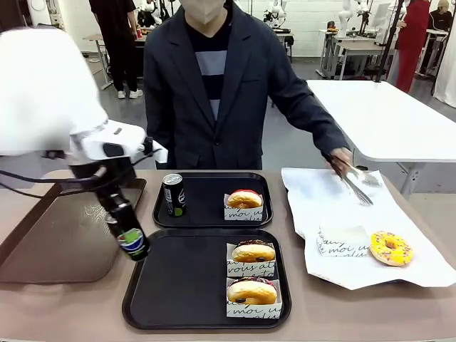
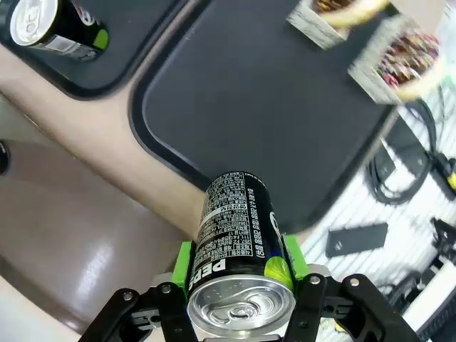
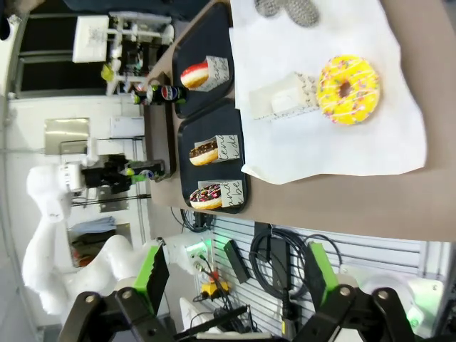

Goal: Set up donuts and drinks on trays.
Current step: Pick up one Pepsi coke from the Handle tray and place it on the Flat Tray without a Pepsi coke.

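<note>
Black Pepsi can (image 2: 239, 246), lime-green base band, silver top: clamped between my left gripper's (image 2: 241, 265) green pads (image 2: 182, 265), tilted, held above the table edge between the brown tray (image 1: 68, 231) and the near black tray (image 1: 182, 285), just beside that tray's left rim

Second Pepsi can (image 1: 174, 194): upright in the far black tray (image 1: 206, 203), at its left side

Pink-iced donut (image 1: 244, 201), in a white sleeve with black script: far tray, right side

Two chocolate-iced donuts, each sleeved: one (image 1: 253, 253) at the near tray's right, the other (image 1: 251, 292) directly in front of it, toward my side

Yellow-sprinkle donut (image 1: 390, 247): bare, on white paper (image 1: 335, 206) right of the trays, touching an empty sleeve (image 1: 342, 241)

Person's hand (image 1: 343, 160): over the paper's far edge, holding metal tongs (image 1: 356, 182)

My right gripper (image 3: 235, 288): raised well off the table, fingers spread wide with nothing between them
</note>
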Controlling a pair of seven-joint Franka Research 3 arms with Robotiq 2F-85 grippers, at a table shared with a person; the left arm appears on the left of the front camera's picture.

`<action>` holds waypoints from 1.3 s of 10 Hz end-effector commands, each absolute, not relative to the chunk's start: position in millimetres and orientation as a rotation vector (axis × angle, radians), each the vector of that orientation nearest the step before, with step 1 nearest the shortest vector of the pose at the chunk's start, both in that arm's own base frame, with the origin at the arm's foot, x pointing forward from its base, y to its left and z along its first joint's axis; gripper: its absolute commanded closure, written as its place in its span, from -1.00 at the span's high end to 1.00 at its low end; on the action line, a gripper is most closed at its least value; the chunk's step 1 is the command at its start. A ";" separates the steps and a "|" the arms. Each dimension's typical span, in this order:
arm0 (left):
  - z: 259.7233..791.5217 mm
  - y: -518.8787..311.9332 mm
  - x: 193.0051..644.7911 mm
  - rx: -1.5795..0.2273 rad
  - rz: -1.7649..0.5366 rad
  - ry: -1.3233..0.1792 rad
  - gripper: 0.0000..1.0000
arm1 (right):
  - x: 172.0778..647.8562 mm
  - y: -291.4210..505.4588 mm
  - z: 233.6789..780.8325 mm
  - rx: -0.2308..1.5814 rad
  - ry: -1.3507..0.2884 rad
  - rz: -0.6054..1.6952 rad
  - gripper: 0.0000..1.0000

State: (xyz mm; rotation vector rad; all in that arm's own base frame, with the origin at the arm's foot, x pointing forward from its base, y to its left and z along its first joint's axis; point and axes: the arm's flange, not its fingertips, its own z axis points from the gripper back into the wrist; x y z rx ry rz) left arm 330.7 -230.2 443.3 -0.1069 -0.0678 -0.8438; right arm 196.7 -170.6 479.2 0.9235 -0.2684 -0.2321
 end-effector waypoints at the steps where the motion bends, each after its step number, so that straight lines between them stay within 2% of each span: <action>1: 425.7 -249.0 362.7 -0.047 -0.769 -0.035 0.17 | 197.0 -170.7 478.7 0.940 -0.283 -0.215 1.00; 3: 403.7 -265.9 378.2 -0.045 -0.756 0.014 0.17 | 197.0 -170.7 478.7 0.940 -0.283 -0.215 1.00; 10: 383.6 -298.5 374.7 -0.025 -0.794 0.080 0.17 | 197.0 -170.7 478.7 0.940 -0.283 -0.215 1.00; 11: 382.5 -298.2 372.7 -0.029 -0.808 0.081 0.21 | 197.0 -170.7 478.7 0.940 -0.283 -0.215 1.00; 12: 383.4 -297.8 372.5 -0.033 -0.816 0.085 0.49 | 197.0 -170.7 478.7 0.940 -0.283 -0.215 1.00; 13: 387.1 -296.7 371.3 -0.040 -0.826 0.086 0.61 | 197.0 -170.7 478.7 0.940 -0.283 -0.215 1.00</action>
